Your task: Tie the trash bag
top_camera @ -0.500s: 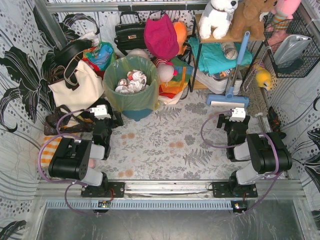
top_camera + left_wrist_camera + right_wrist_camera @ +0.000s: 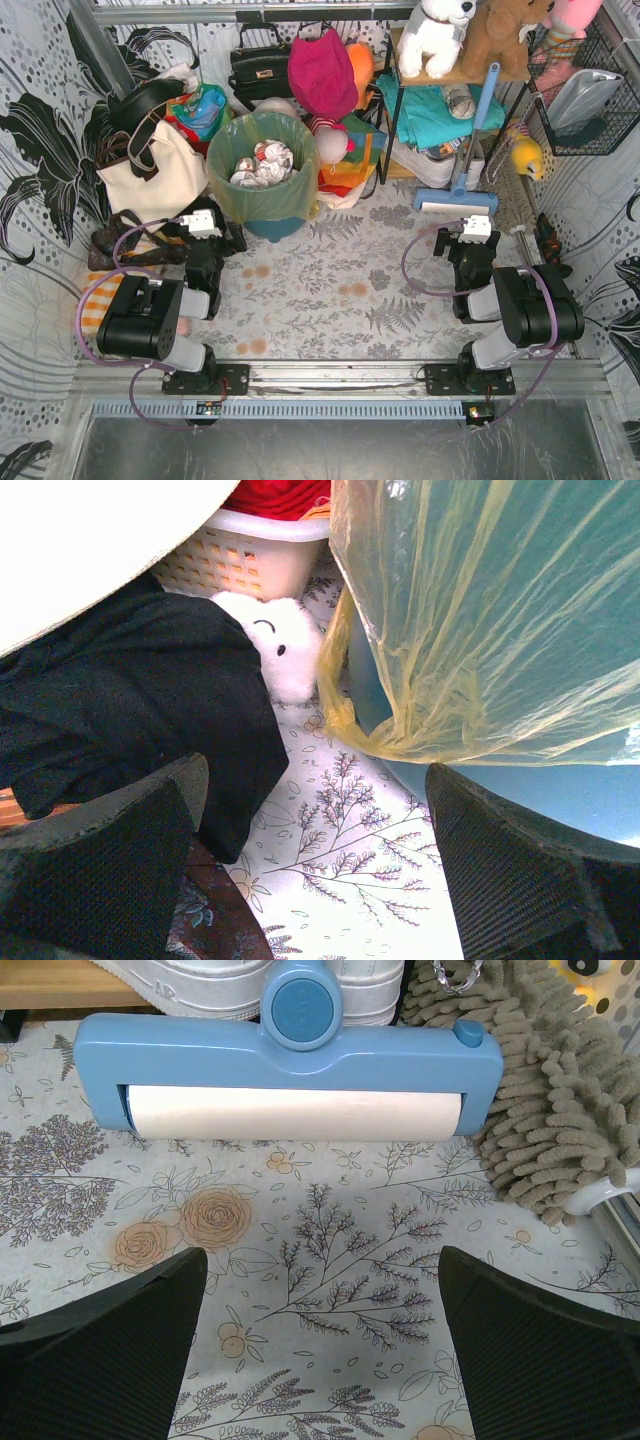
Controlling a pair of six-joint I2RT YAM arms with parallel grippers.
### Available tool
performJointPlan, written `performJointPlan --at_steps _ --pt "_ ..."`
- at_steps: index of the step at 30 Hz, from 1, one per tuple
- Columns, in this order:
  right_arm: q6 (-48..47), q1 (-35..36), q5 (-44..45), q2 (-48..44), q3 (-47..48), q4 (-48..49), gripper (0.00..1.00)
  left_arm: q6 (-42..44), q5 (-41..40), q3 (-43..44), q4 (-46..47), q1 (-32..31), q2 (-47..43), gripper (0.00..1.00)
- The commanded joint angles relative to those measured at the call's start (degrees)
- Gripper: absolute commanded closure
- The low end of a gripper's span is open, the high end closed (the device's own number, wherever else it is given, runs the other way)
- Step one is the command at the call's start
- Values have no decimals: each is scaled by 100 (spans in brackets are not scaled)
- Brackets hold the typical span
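Top external view: the thin, translucent yellow-green plastic trash bag (image 2: 232, 188) lines the round teal plastic bin (image 2: 272, 229) at the far left-centre of the floral-print table, its mouth folded out over the rim and crumpled white paper waste (image 2: 262, 162) inside. Judging from this, the task is at its very start: nothing has been gathered or lifted, and the first reach for the bag's rim is not yet made. The next move calls for both arms to reach the bin's rim, take opposite sides of the overhanging film and draw them up so they can be knotted; the right arm has much further to travel. The left gripper (image 2: 312, 785) sits low and folded back near its base, just beside the bin's lower wall, fingers spread wide and holding nothing, with the bag's hanging hem ahead on its right. The right gripper (image 2: 320, 1260) is likewise tucked low, well apart from the bag, jaws wide and empty, facing a blue plastic roller head (image 2: 290, 1055).
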Motion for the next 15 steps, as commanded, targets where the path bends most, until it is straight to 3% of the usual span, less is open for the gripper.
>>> performJointPlan --at_steps 1,15 --pt "-6 -40 -27 24 70 175 3 -30 28 61 258 39 9 2" --pt "100 -48 174 17 103 119 3 -21 21 52 276 36 16 2"
